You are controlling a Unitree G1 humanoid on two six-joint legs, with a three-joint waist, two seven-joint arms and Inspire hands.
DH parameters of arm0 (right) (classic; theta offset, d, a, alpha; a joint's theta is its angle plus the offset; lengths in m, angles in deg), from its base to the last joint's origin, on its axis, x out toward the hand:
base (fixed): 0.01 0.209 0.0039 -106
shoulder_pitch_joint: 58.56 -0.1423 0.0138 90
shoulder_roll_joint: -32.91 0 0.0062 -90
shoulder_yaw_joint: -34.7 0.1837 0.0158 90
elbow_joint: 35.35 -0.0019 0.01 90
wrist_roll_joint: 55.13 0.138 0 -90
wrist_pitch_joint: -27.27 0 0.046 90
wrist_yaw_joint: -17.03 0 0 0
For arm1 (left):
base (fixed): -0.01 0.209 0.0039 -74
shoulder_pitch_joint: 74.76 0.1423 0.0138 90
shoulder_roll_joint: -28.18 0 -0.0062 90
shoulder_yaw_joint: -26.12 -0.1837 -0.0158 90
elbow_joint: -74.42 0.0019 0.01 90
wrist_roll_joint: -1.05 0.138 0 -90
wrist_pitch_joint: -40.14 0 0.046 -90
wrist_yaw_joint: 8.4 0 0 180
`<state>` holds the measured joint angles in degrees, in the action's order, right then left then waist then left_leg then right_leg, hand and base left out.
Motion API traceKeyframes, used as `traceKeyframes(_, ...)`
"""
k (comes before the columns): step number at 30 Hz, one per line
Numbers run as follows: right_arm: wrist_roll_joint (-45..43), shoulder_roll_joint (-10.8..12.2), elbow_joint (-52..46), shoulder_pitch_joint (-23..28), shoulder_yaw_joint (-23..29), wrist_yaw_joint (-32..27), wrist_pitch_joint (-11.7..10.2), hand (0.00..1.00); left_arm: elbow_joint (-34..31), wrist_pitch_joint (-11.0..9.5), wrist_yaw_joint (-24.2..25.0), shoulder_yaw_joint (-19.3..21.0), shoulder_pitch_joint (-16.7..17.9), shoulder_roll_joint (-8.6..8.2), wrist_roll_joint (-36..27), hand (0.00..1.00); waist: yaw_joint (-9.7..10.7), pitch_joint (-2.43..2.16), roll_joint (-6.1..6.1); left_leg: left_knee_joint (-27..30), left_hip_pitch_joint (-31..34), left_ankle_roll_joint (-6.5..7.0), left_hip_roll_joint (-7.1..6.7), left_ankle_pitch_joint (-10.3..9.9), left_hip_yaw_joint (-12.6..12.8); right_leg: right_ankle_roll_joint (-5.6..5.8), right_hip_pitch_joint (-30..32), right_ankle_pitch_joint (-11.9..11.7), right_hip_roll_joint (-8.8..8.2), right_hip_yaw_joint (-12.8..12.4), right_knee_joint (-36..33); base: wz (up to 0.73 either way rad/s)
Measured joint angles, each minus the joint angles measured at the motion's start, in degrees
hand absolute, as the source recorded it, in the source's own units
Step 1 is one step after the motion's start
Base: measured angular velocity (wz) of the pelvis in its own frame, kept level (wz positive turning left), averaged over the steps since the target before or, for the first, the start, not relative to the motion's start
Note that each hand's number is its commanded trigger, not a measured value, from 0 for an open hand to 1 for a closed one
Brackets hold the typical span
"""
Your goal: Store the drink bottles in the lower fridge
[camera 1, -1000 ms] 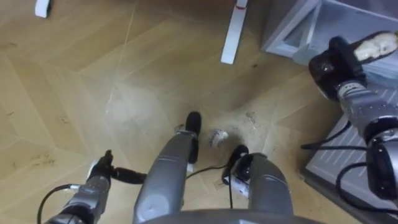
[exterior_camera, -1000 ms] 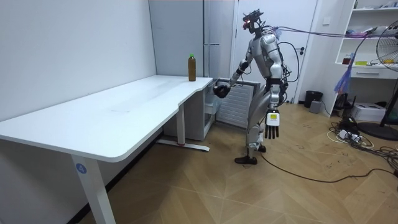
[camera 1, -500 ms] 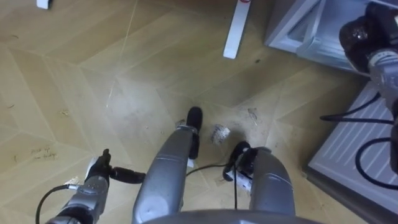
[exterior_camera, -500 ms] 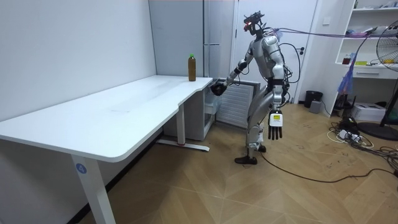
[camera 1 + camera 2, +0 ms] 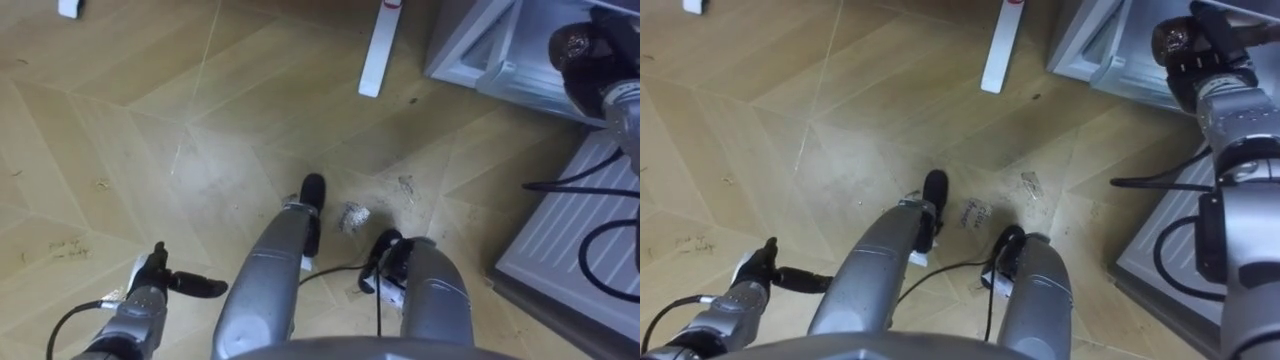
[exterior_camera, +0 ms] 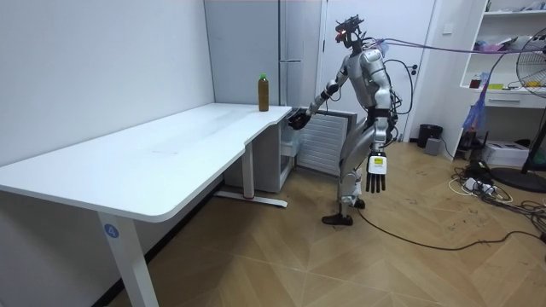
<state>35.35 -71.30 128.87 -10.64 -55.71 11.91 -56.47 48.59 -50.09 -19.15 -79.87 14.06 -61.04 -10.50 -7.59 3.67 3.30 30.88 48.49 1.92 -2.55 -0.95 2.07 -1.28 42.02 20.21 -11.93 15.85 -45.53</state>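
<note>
A brown bottle with a green cap (image 6: pixel 263 92) stands on the white table (image 6: pixel 171 158) at its far end, by the tall grey fridge (image 6: pixel 294 43). I stand beside the fridge with my right arm stretched toward its open lower compartment (image 5: pixel 482 52). My right hand (image 5: pixel 585 45) is dark and sits at the compartment's edge; its fingers are wrapped around another brown bottle. My left hand (image 6: pixel 374 170) hangs at my side with straight fingers, empty, low over the wooden floor in the left eye view (image 5: pixel 152 287).
A ribbed white panel (image 5: pixel 575 235) lies low at my right, by the fridge. The table's white foot bar (image 5: pixel 376 48) rests on the floor ahead. A fan, shelves and cables (image 6: pixel 503 162) fill the room view's right.
My right hand has gone farther toward the lower compartment, and the pale thing seen at it a second ago no longer shows. The left hand swung slightly. The view shifted a little.
</note>
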Motion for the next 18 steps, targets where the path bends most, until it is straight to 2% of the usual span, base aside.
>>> traceKeyframes(18,0.22,-0.45,-0.56,-0.01,0.01,-1.40,-0.07,0.00,-0.01,-0.05,0.00,-0.10,0.77,0.02,-0.04,0.00,0.34,-0.02,-0.04,0.32,-0.32,0.31,-0.11,0.12,-0.06,0.39,-0.52,-0.18,-0.02,-0.03,-0.07,0.00)
